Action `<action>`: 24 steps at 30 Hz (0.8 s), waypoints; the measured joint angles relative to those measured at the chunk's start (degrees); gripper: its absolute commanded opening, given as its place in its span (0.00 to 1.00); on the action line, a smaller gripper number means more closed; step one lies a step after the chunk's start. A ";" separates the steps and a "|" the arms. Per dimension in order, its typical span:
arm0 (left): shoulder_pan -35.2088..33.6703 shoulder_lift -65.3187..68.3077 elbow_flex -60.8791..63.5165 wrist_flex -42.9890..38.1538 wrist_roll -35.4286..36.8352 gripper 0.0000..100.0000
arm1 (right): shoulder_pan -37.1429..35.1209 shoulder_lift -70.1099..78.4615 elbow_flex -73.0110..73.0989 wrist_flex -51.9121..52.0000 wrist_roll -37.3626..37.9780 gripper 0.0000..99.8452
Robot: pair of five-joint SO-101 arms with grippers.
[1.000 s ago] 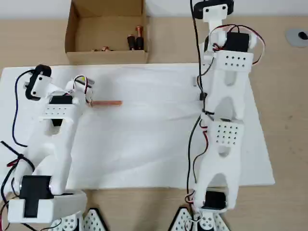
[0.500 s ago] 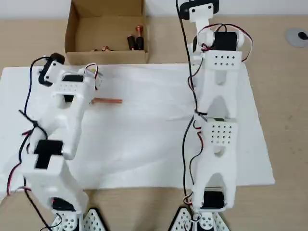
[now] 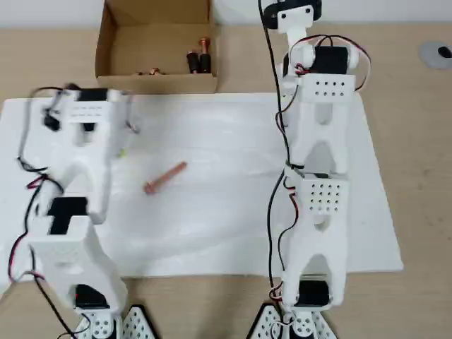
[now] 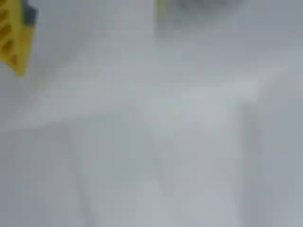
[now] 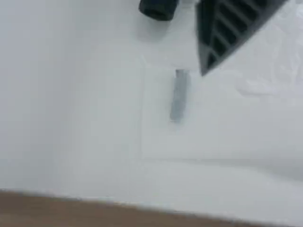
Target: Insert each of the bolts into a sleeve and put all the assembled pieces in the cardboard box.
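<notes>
Overhead: wooden desk (image 3: pixel 417 141), white sheet (image 3: pixel 212 226) spread on it. Left arm (image 3: pixel 78 162) over the sheet's left part, right arm (image 3: pixel 321 141) along its right; whether either grip is open, cannot tell. Brown cardboard box (image 3: pixel 155 83) beyond the sheet's far edge, copper-coloured pieces (image 3: pixel 198 60) inside by its right wall. One copper-coloured rod (image 3: pixel 164 177) lies loose and slanted on the sheet, near the left arm. Small grey cylinder (image 5: pixel 178 97) flat on the sheet, right wrist view.
</notes>
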 measured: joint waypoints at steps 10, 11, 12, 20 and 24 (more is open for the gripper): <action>-6.24 -18.73 2.99 9.32 0.09 0.19 | -0.44 0.00 7.03 0.00 0.00 0.38; -4.48 -21.10 4.48 10.64 -0.09 0.19 | -0.62 0.00 7.12 0.00 0.00 0.38; -2.29 -23.47 5.98 11.52 -0.26 0.19 | -0.88 0.00 7.12 0.00 0.00 0.38; 10.02 -36.48 16.44 12.75 -35.78 0.20 | -1.32 0.00 7.12 0.00 0.00 0.38; 10.46 -36.57 17.23 12.31 -51.43 0.20 | -1.32 0.00 7.12 0.00 0.00 0.38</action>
